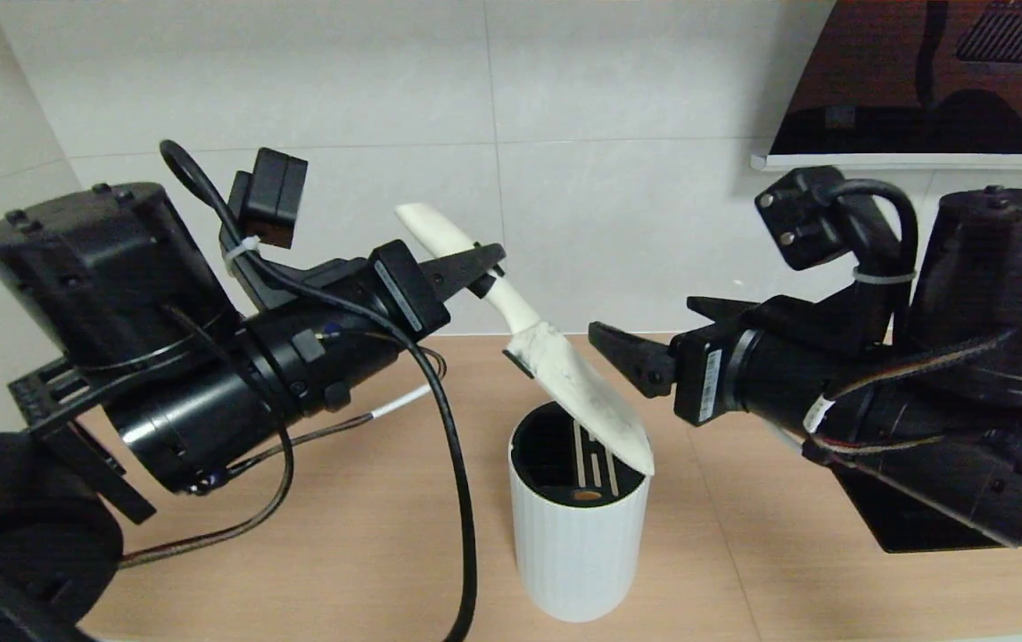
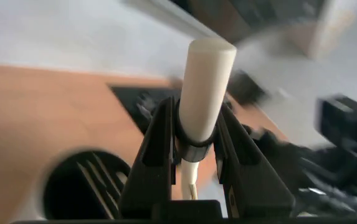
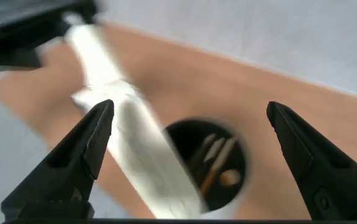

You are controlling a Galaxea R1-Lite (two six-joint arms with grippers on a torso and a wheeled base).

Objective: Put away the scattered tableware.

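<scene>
— So, where is the knife (image 1: 556, 366) right now?

— Up in the air, slanting down over the white ribbed holder (image 1: 578, 544). Its pale handle (image 1: 440, 234) points up and back toward the tiled wall, and the marbled white blade runs down to the holder's mouth.

— Is the tip inside?

— It sits right at the rim on the robot's right side. Whether it touches the rim I cannot tell.

— What has hold of it?

— The left tool (image 1: 486, 272). Its two black fingers are clamped on the handle, partway along it. The left wrist view shows this close up: the handle (image 2: 206, 87) stands between the fingers of the tool (image 2: 195, 118), with the holder's dark opening (image 2: 81, 186) below.

— And the right tool (image 1: 645, 319)?

— Spread wide, holding nothing. It hangs just beside the blade, on the robot's right, with a gap between them. In its own wrist view the tool (image 3: 189, 109) frames the knife (image 3: 141, 143) and the holder (image 3: 206, 162) beneath.

— Anything in the holder already?

— A few pale strips show in its black interior. What they are I cannot say.

— Where does the holder stand?

— Upright on the light wooden worktop (image 1: 342, 535), between the two arms. A dark flat panel (image 1: 912, 535) lies on the worktop under the right arm.
</scene>
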